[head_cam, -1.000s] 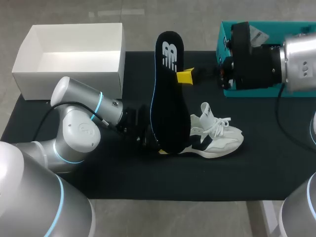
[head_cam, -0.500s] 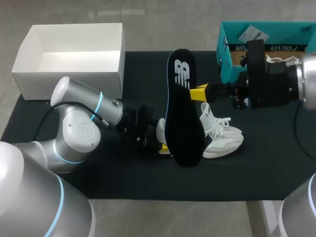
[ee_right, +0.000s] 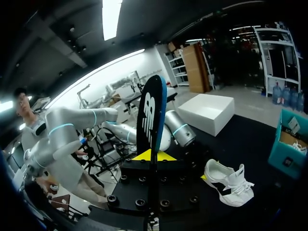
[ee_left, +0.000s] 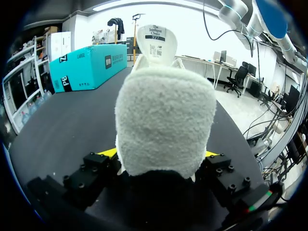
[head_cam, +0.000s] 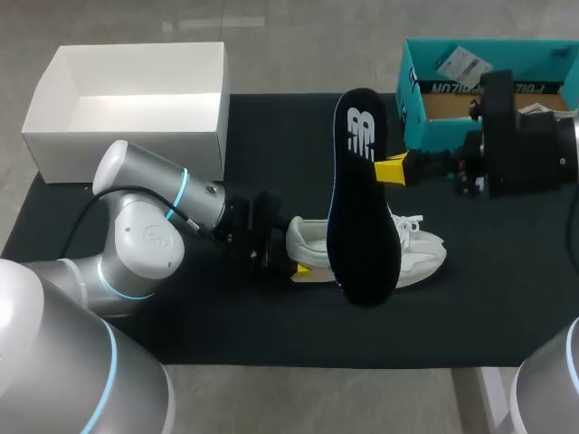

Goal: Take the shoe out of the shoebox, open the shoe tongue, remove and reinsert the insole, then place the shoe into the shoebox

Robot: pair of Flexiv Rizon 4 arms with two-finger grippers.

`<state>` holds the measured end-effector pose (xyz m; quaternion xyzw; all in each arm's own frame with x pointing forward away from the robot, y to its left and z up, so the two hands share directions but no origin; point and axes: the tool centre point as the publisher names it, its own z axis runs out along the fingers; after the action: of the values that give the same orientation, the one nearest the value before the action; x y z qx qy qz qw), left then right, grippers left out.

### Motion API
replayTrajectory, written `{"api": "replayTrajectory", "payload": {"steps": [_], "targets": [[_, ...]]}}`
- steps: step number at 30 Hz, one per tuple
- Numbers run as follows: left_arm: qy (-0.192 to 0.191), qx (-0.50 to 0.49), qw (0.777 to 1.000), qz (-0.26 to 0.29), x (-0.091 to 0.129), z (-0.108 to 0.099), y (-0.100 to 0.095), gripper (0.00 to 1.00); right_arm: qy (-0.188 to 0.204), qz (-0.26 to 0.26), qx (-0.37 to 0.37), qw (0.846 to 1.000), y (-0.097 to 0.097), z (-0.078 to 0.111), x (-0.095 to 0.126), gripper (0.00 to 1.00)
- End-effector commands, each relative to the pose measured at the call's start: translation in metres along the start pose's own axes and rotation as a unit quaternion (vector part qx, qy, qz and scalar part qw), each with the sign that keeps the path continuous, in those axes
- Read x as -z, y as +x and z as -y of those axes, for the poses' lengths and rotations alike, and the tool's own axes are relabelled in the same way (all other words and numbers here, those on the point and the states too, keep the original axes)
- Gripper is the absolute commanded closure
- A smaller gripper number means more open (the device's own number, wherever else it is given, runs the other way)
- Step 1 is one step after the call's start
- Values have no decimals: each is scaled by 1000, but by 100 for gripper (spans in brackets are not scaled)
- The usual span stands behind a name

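Note:
A white shoe (head_cam: 421, 253) stands on its sole on the black mat (head_cam: 226, 325), toe to the right. My left gripper (head_cam: 294, 262) holds its heel; in the left wrist view the fuzzy heel (ee_left: 163, 120) fills the gap between both yellow tips of the left gripper (ee_left: 161, 155). My right gripper (head_cam: 391, 169) is shut on the edge of the black insole (head_cam: 362, 208), which hangs lengthwise above the shoe and hides its middle. Seen from the right wrist, the insole (ee_right: 150, 110) stands upright, rising from my right gripper (ee_right: 153, 155), with the shoe (ee_right: 226, 185) below.
The teal shoebox (head_cam: 425, 108) stands at the back right, partly behind my right arm, with paper inside. An open white box (head_cam: 136, 136) sits at the back left. My left arm's elbow (head_cam: 145, 231) lies low over the mat's left side.
My right arm has drawn back to the right, carrying the insole with it and uncovering the shoe's heel. The left arm and the shoe have stayed put.

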<state>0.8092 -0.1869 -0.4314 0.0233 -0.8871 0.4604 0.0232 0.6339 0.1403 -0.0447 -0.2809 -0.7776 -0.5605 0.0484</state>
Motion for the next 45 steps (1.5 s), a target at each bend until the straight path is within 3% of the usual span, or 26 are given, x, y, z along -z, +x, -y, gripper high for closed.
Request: {"api": "replayTrajectory", "payload": {"steps": [1,33,36,38,45], "targets": [[0,0,1000,0,0,0,0,100,2,5,-1,1000,4,-2,-1,100],[0,0,1000,0,0,0,0,100,2,5,-1,1000,4,-2,-1,100],[0,0,1000,0,0,0,0,54,2,5,-1,1000,4,-2,-1,100],[0,0,1000,0,0,0,0,0,2,5,-1,1000,4,-2,-1,100],[-7,-4,1000,-10,2,0,-3,0,2,5,-1,1000,4,-2,-1,100]]}}
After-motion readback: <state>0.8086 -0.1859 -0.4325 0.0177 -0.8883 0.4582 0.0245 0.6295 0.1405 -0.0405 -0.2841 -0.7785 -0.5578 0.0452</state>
